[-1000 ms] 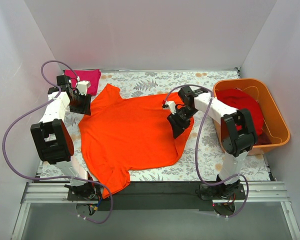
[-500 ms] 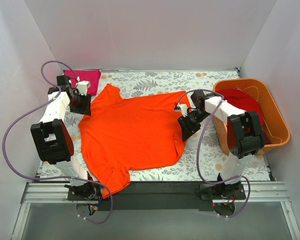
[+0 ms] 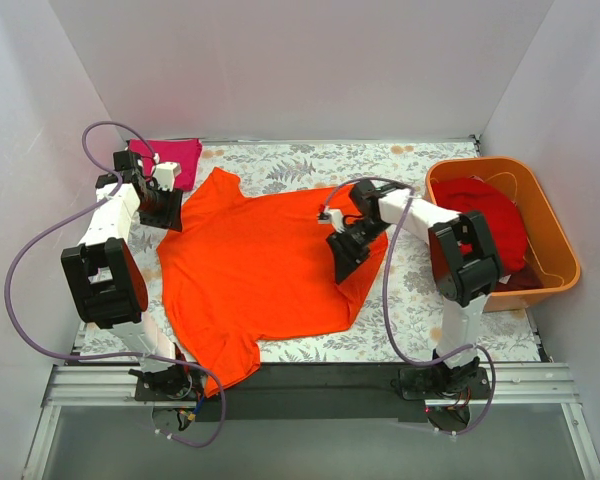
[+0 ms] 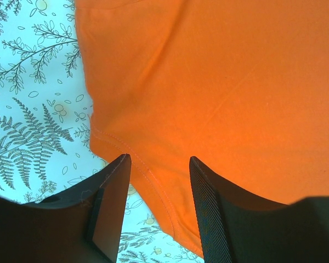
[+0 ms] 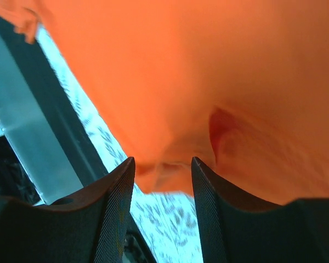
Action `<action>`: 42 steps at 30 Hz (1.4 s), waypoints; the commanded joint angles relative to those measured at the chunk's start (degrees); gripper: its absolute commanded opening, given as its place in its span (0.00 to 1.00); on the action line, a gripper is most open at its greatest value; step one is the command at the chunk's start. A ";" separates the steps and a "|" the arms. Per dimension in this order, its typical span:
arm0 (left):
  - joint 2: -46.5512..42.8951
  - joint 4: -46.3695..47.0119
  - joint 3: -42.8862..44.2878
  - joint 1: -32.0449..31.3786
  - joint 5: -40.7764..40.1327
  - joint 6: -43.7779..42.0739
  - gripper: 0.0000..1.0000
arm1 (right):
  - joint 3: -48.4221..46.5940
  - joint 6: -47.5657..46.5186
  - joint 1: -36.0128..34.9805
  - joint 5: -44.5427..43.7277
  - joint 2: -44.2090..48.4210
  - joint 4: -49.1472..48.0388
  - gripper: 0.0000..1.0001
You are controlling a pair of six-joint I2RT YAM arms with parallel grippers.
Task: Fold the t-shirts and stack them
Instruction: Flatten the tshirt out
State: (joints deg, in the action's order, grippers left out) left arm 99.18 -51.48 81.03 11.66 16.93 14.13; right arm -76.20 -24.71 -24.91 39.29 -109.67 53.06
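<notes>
Three shirts are in view. Your orange shirt lies spread open in the middle of the fern-printed table, with one sleeve toward the far left and the other at the near left edge. The pink shirt sits folded in the far left corner. The red shirt is bunched inside the orange tub on the right.

Your left claw is at the orange shirt's far left edge. It is released, its fingers apart above the stitched hem with nothing pinched. Your right claw is on the shirt's right side, near the tub but apart from it. It too is released, fingers spread, with a rumpled fold of orange cloth just past the tips. You cannot tell whether those tips touch the cloth.
</notes>
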 commanded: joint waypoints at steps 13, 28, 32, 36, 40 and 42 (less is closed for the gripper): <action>-1.44 -0.90 1.58 0.12 0.74 -0.51 0.46 | -6.33 -0.69 -4.54 -8.00 4.10 -1.38 0.42; -2.76 0.42 -1.40 0.12 -0.58 -1.12 0.46 | -10.01 0.63 -8.93 -14.94 -1.25 -2.43 0.43; -3.29 0.51 -2.28 0.12 -0.93 -1.21 0.46 | -10.90 0.63 -9.98 -14.68 -2.83 -2.43 0.43; -3.46 0.42 -2.46 0.12 -1.28 -1.21 0.46 | -10.19 0.63 -10.16 -14.50 -3.71 -2.26 0.41; -3.55 0.60 -2.37 0.12 -1.46 -1.47 0.46 | -8.96 -0.16 -10.16 -15.20 -3.01 -1.12 0.28; -3.46 0.68 -2.37 0.12 -1.55 -1.65 0.46 | -7.91 -0.86 -10.08 -16.17 -1.43 -0.33 0.20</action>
State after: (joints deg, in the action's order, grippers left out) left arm 99.04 -51.37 78.65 11.66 15.84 13.54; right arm -84.58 -24.47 -34.96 23.97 -113.21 50.96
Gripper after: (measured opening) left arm 0.459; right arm 0.229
